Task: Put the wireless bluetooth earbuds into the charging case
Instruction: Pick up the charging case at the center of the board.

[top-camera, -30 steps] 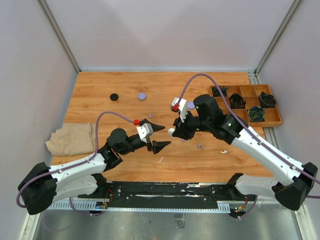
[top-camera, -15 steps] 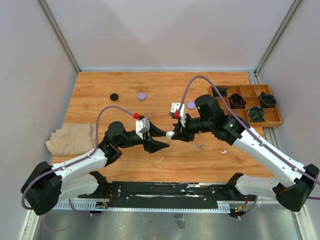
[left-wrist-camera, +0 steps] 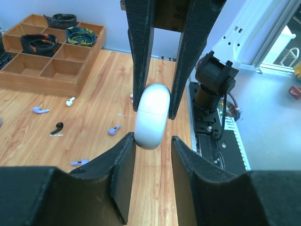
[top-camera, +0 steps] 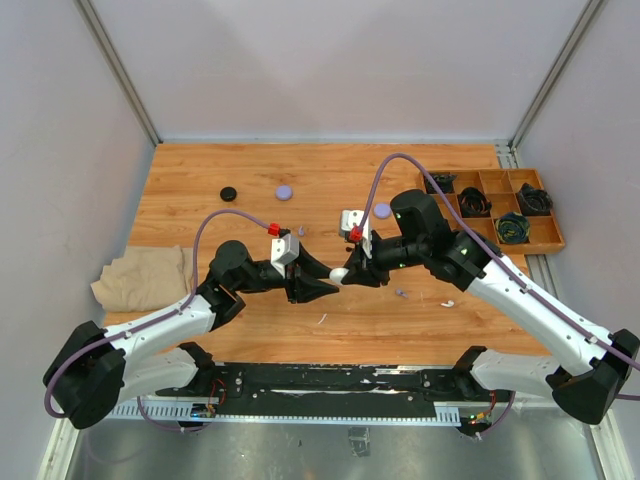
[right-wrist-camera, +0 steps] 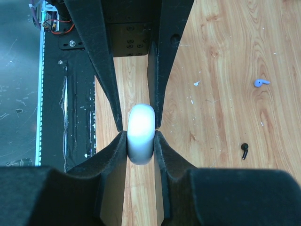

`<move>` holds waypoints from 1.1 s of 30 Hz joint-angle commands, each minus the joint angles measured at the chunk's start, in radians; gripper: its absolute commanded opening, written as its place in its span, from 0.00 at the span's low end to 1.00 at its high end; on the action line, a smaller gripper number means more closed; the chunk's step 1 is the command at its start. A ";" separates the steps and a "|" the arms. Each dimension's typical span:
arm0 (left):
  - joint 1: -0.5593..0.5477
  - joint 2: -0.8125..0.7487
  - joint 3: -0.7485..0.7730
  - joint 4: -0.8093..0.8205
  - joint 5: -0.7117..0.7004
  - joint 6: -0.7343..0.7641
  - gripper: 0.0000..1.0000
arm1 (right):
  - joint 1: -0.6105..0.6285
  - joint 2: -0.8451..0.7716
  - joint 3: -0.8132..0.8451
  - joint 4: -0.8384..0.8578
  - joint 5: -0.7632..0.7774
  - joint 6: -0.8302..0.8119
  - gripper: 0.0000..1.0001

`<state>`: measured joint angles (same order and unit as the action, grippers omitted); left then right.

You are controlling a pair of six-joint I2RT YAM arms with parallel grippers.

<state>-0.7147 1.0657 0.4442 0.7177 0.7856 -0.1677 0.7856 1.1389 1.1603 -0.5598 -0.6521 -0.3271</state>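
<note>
Wood tabletop (top-camera: 200, 215); earbuds (left-wrist-camera: 40, 110) lie loose on it. Right gripper (right-wrist-camera: 140, 134) clamped on white charging case (left-wrist-camera: 151, 117) midair; left gripper (left-wrist-camera: 153, 138) brackets its other end, grip unclear. Case looks smooth, rigid, light, slippery: pinch flat sides.

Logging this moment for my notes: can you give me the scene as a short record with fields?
white case: off the table, between both grippers
case lid: looks closed
right gripper: shut on the case
left gripper: jaws around the case's other end; grip unclear
earbuds: black, white and lavender ones lying loose on the table
</note>
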 commanded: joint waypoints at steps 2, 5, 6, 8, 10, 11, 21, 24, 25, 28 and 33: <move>0.001 0.001 0.032 0.058 0.062 -0.031 0.38 | 0.013 -0.013 0.002 0.017 -0.032 -0.032 0.02; 0.001 0.002 0.036 0.065 0.076 -0.041 0.36 | 0.018 -0.007 0.004 0.018 -0.034 -0.034 0.02; 0.001 0.002 0.036 0.070 0.079 -0.043 0.36 | 0.019 -0.006 0.005 0.018 -0.035 -0.033 0.02; 0.001 0.003 0.036 0.075 0.087 -0.048 0.36 | 0.020 -0.002 0.005 0.018 -0.034 -0.033 0.02; 0.001 0.003 0.037 0.077 0.092 -0.051 0.35 | 0.022 -0.001 0.005 0.021 -0.034 -0.034 0.02; 0.001 0.003 0.037 0.077 0.094 -0.051 0.34 | 0.023 0.000 0.004 0.023 -0.034 -0.033 0.02; 0.001 0.013 0.048 0.077 0.125 -0.064 0.34 | 0.029 0.015 0.005 0.032 -0.040 -0.036 0.03; 0.001 0.014 0.050 0.077 0.130 -0.062 0.34 | 0.030 0.023 0.008 0.032 -0.043 -0.037 0.03; 0.001 0.015 0.050 0.077 0.131 -0.061 0.35 | 0.031 0.025 0.008 0.032 -0.044 -0.036 0.03; 0.001 0.017 0.049 0.077 0.135 -0.061 0.35 | 0.031 0.030 0.008 0.031 -0.039 -0.035 0.03; 0.001 0.019 0.047 0.077 0.138 -0.058 0.30 | 0.032 0.036 0.010 0.036 -0.035 -0.038 0.03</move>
<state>-0.7078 1.0863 0.4530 0.7387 0.8616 -0.2146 0.7895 1.1591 1.1603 -0.5663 -0.7090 -0.3382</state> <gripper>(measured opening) 0.332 0.252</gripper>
